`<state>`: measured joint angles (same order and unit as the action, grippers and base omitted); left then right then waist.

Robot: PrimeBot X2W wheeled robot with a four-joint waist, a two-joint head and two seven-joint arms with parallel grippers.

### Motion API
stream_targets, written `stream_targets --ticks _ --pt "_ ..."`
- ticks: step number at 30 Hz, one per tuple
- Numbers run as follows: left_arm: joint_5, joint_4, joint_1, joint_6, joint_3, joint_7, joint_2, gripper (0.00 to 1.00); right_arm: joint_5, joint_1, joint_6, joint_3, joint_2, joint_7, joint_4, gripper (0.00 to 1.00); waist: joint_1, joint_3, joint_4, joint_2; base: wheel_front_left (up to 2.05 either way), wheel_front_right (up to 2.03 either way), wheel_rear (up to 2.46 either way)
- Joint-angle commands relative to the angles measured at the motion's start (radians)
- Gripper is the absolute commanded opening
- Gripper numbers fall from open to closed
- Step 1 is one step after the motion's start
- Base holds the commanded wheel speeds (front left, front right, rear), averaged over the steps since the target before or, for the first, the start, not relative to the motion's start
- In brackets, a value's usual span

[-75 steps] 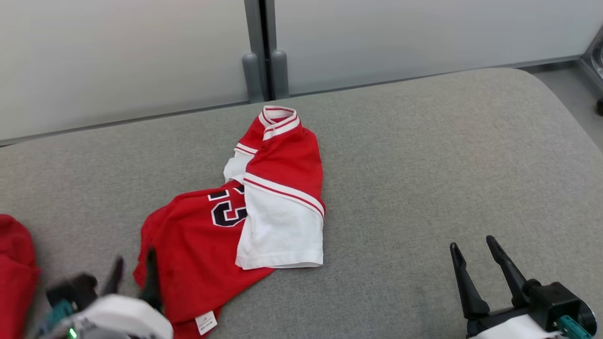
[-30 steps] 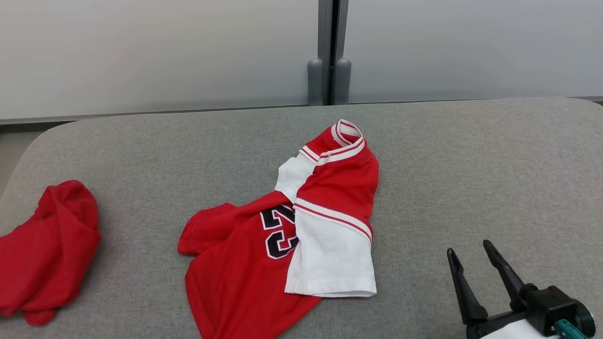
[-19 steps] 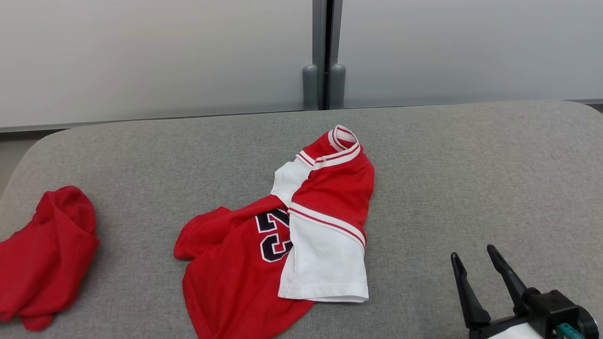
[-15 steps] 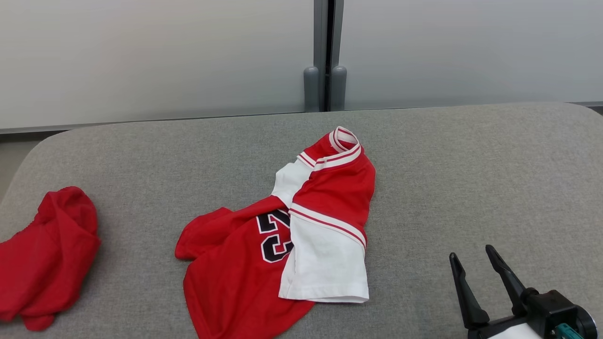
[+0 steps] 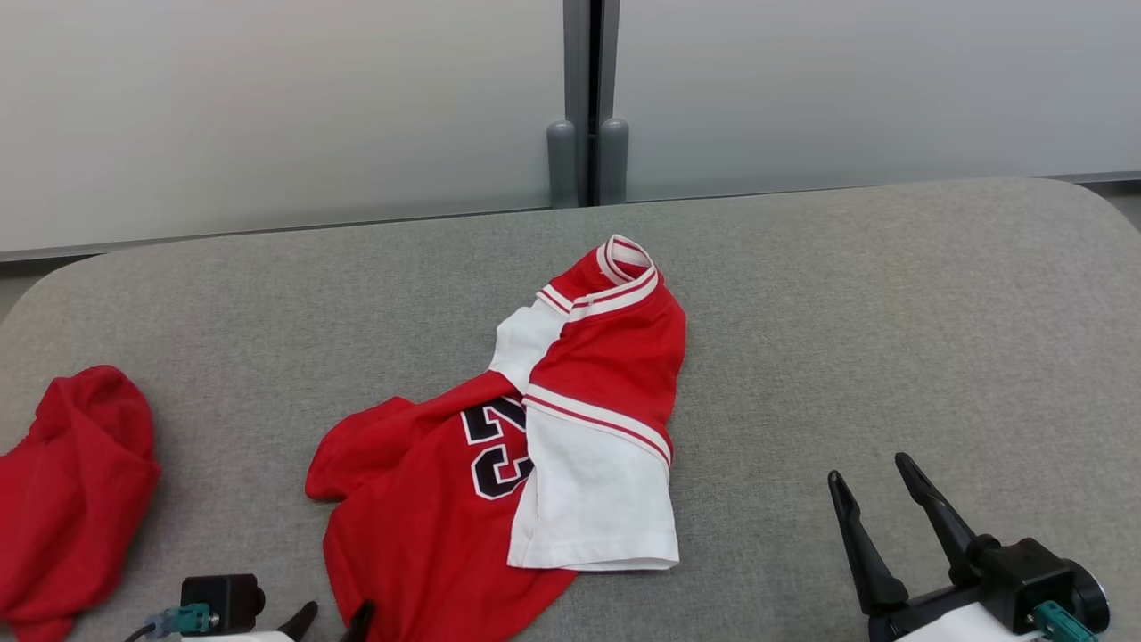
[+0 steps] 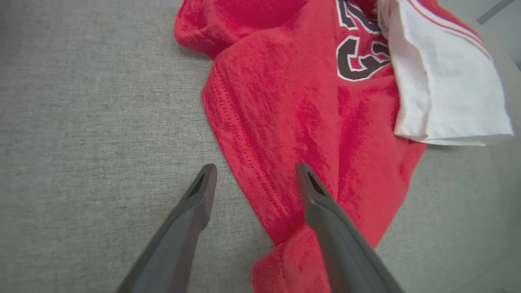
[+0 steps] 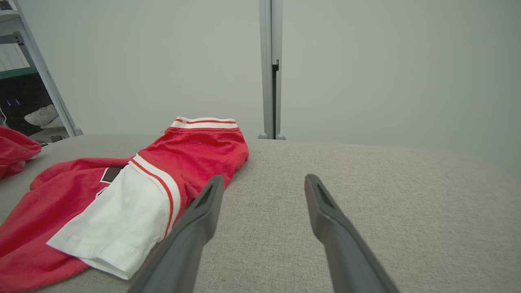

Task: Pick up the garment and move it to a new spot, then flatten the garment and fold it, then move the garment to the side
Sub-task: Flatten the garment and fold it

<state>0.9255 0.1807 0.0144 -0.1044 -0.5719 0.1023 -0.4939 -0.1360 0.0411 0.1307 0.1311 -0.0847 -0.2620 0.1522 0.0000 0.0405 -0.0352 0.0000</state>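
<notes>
Lying crumpled near the middle of a grey pad (image 5: 891,312), the jersey (image 5: 419,526) is soft red knit with a stitched hem (image 6: 234,130) along its near left edge. A white sleeve (image 5: 597,499), flat and roughly rectangular, is folded over its right half. Red and white striped bands run above the sleeve, and a striped collar (image 5: 624,254) stands at the far end. A dark 23 (image 5: 495,446) outlined in white peeks out beside the sleeve. The pad is coarse woven fabric with rounded corners.

The left gripper (image 5: 336,612) sits at the jersey's near left corner, its 2 dark tapered fingers (image 6: 195,211) spread wide with nothing pinched. In the left wrist view they straddle the hem, 1 over bare pad and 1 over red knit; whether they touch it cannot be told. The right gripper (image 5: 867,466) hangs well to the right of the jersey, also spread wide and empty.

A second red bundle (image 5: 71,499) lies bunched at the pad's left end, well apart from the jersey. Behind the pad stand smooth pale panels (image 5: 267,107) joined by a grey post (image 5: 586,89).
</notes>
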Motion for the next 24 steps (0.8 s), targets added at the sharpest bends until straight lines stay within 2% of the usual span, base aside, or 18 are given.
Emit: stream_targets --ticks 1,3,6,7,8,9,10,13,17,24 --pt "-0.005 0.035 -0.039 -0.014 0.004 -0.001 0.009 1.0 -0.005 -0.013 0.0 -0.006 -0.005 -0.005 0.002 1.0 0.0 0.007 -0.012 0.0 0.0 0.0 0.0" --pt "-0.015 0.104 -0.056 -0.029 -0.001 0.0 0.022 1.0 -0.005 -0.012 0.0 -0.006 -0.004 -0.005 0.003 1.0 0.0 0.009 -0.025 0.0 0.0 0.0 0.0" --pt "0.012 0.161 -0.084 0.007 0.005 -0.015 0.059 1.0 -0.008 -0.011 0.0 -0.014 -0.005 -0.005 0.002 1.0 0.0 0.015 -0.036 0.0 0.0 0.0 0.0" --pt "0.011 0.179 -0.09 0.015 0.004 -0.016 0.059 0.96 -0.008 -0.009 0.0 -0.015 -0.005 -0.005 0.001 1.0 0.0 0.017 -0.038 0.0 0.0 0.0 0.0" --pt "0.007 0.198 -0.094 0.017 0.001 -0.014 0.058 0.64 -0.008 -0.008 0.0 -0.015 -0.005 -0.005 0.001 1.0 0.0 0.018 -0.04 0.0 0.0 0.0 0.0" --pt "0.007 0.214 -0.098 0.02 0.0 -0.02 0.063 0.35 -0.007 -0.008 0.0 -0.016 -0.004 -0.005 0.001 1.0 0.0 0.019 -0.042 0.0 0.0 0.0 0.0" --pt "0.008 0.229 -0.102 0.026 0.002 -0.028 0.066 0.0 -0.007 -0.009 0.0 -0.016 -0.004 -0.005 0.001 1.0 0.0 0.02 -0.044 0.0 0.0 0.0 0.0" --pt "0.012 0.255 -0.116 0.052 0.007 -0.053 0.076 0.0 -0.006 -0.009 0.0 -0.019 -0.001 -0.005 0.0 1.0 0.0 0.023 -0.046 0.0 0.0 0.0 0.0" --pt "0.01 0.245 -0.135 0.049 0.039 -0.111 0.069 0.0 -0.004 -0.01 0.0 -0.024 0.001 -0.005 -0.002 1.0 0.0 0.026 -0.041 0.0 0.0 0.0 0.0" --pt "-0.008 0.251 -0.172 -0.006 0.092 -0.195 0.064 0.0 -0.001 -0.02 0.0 -0.024 0.001 -0.005 0.0 1.0 0.0 0.037 -0.027 0.0 0.0 0.0 0.0"
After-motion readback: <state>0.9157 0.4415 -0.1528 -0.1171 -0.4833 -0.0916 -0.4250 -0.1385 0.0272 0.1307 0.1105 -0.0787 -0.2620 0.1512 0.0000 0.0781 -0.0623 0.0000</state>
